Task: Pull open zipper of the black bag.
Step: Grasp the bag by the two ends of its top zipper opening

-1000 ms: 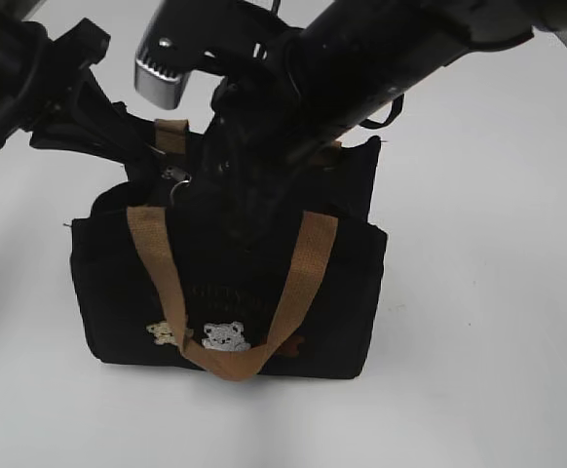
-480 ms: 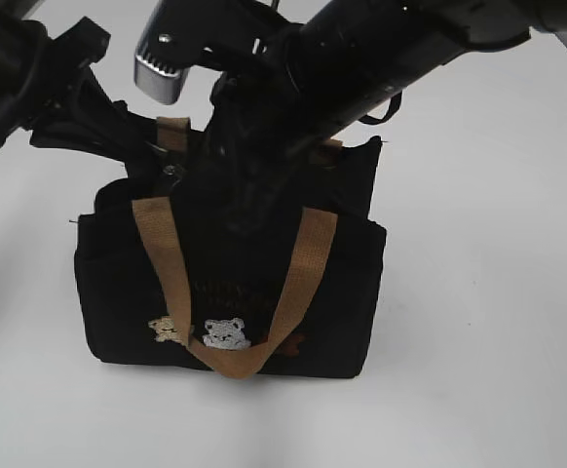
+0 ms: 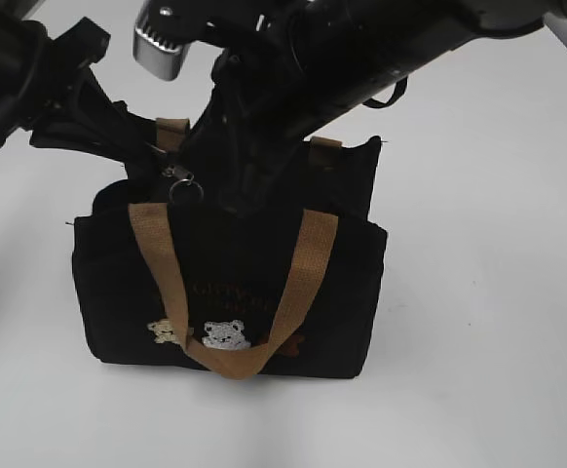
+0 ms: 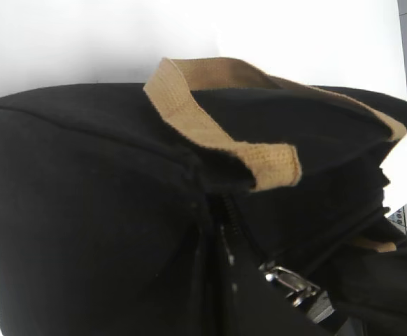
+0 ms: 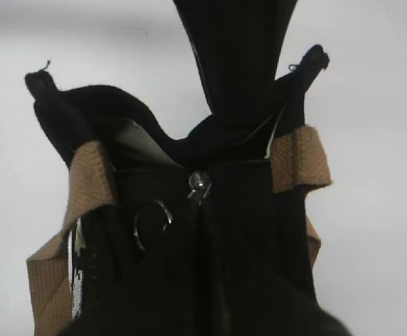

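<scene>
Black canvas fills most of what we see: the black bag [image 3: 230, 283] stands upright on the white tabletop [image 3: 488, 292], directly beneath both of our hands. Our right hand [image 5: 205, 183] has its jaws drawn together at the zipper [image 5: 189, 168] on the bag's top edge, just beside the small silver clasp [image 5: 198, 183], with the round key ring [image 5: 151, 220] hanging free a little to one side of it; whether the pull is truly pinched we cannot tell, since the dark fingers blend into the fabric. Our left hand [image 3: 142, 146] is closed at the bag's upper corner, apparently bracing the cloth there. We judge the step to be the grasp on the pull, with the zipper showing no clear gap yet. Next we would need a steady draw along the zipper line while the left hand holds the bag against it. Within and beside the hanging tan webbing handle [image 3: 293, 283] sit embroidered bears [image 3: 225, 334] and faint brownish lettering, too dim for us to read
</scene>
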Available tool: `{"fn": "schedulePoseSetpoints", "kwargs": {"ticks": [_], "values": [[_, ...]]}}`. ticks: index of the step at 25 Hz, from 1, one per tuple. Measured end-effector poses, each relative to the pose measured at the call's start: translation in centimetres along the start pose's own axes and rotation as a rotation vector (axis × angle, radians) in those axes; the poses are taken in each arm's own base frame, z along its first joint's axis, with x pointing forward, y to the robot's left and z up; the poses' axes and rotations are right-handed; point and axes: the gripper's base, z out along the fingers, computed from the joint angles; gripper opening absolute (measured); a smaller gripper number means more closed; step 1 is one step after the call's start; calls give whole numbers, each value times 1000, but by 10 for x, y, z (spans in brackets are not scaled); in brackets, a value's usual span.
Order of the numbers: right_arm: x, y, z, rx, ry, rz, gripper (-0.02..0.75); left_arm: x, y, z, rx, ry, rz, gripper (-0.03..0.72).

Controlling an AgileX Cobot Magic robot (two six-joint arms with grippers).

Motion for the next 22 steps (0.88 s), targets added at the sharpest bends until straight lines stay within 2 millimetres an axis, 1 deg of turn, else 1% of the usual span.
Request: {"fn": "schedulePoseSetpoints", "kwargs": {"ticks": [6, 7, 9, 11, 14, 17, 22], "values": [[-1, 1, -2, -7, 0, 0, 1, 0, 0, 0, 0, 0, 0, -10], [-2, 1, -4, -6, -3, -1, 13, 0, 0, 0, 0, 0, 0, -10], [-4, 2, -9, -11, -8, -2, 69, 0, 0, 0, 0, 0, 0, -10], [-5, 4, -12, -24, -7, -2, 145, 0, 0, 0, 0, 0, 0, -10], [-3, 8, -12, -65, 10, -3, 209, 0, 0, 0, -1, 0, 0, -10], [-2, 9, -11, -76, 16, -2, 226, 0, 0, 0, -1, 0, 0, -10], [1, 5, -1, -49, 19, 7, 231, 0, 0, 0, 0, 2, 0, -10]]}}
